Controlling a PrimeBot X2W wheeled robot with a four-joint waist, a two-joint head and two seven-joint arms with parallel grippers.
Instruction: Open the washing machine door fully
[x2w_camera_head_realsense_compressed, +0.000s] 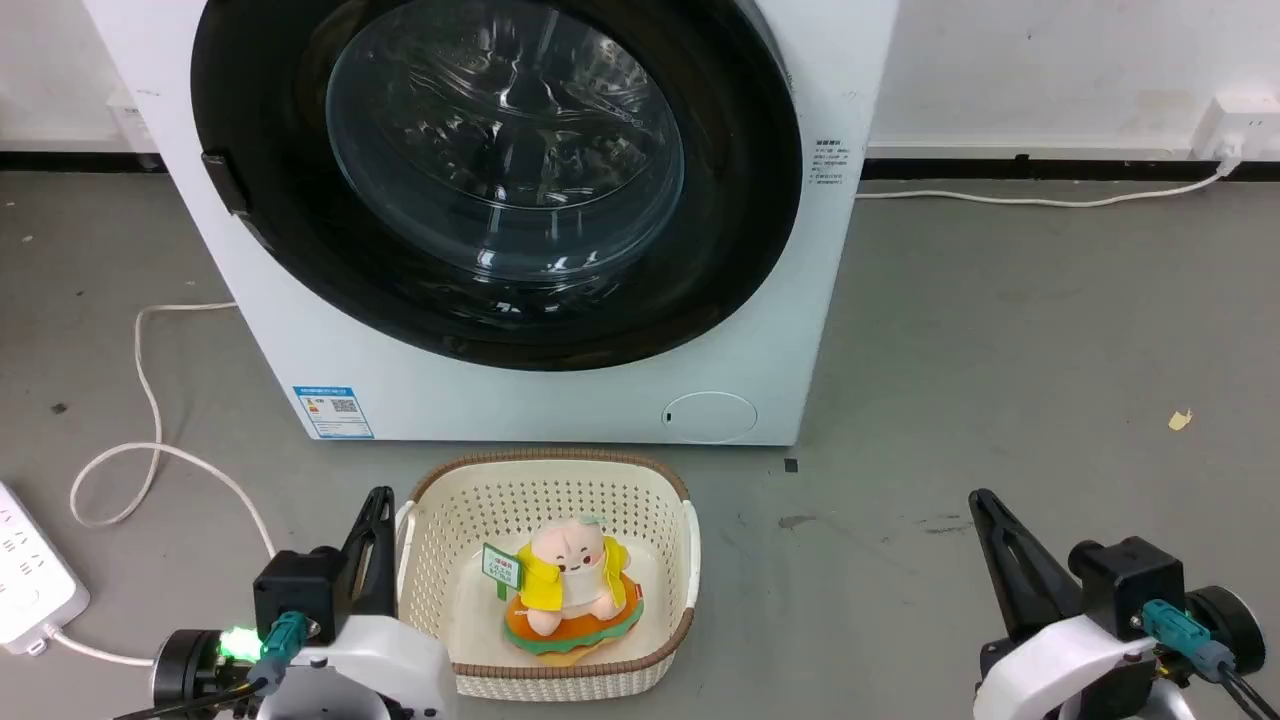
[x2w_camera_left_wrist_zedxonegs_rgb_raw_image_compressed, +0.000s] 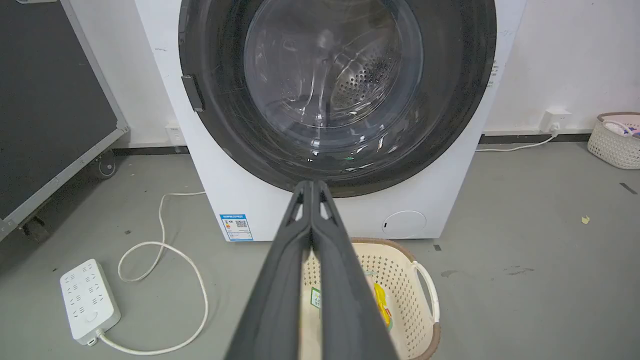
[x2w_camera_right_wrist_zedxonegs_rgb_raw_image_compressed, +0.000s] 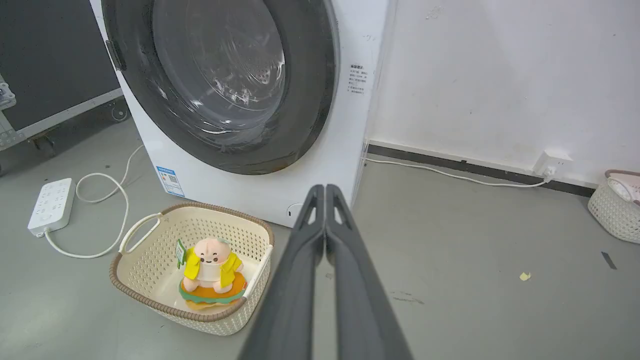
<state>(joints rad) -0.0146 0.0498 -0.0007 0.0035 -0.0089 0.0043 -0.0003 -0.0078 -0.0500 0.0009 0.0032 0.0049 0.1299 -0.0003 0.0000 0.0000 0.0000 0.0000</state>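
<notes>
Left tool (x2w_camera_head_realsense_compressed: 378, 500): two long dark fingers pressed together, empty, hanging just beside the left rim of the cream perforated plastic brown-rimmed basket (x2w_camera_head_realsense_compressed: 692, 540); I cannot tell whether they touch. Right tool (x2w_camera_head_realsense_compressed: 982, 500): fingers together too, empty, over bare grey floor (x2w_camera_head_realsense_compressed: 1000, 350) well to the basket's right.

The basket holds a pink plush toy in a yellow jacket (x2w_camera_head_realsense_compressed: 572, 585). It sits just in front of the white boxy front-loading washing machine (x2w_camera_head_realsense_compressed: 500, 400), below the door.

Risk 1: an arm reaching forward from here crosses the basket. A low sweep would shove or tip it.

Risk 2: a looped white cable (x2w_camera_head_realsense_compressed: 150, 400) and a white power strip (x2w_camera_head_realsense_compressed: 30, 585) lie on the floor at left. A base move that way could snag them.

The large round glossy black washing machine door (x2w_camera_head_realsense_compressed: 270, 250), with its clear glass bowl, is shut, flush with the front. The one purchase appears to be the small dark tab (x2w_camera_head_realsense_compressed: 225, 182) on its left edge.

Risk 3: closed fingers would likely skid off the slick ring or glass, so a tool must catch behind that tab. Pulling off the hinge arc could lose the hold and leave the door half open.
</notes>
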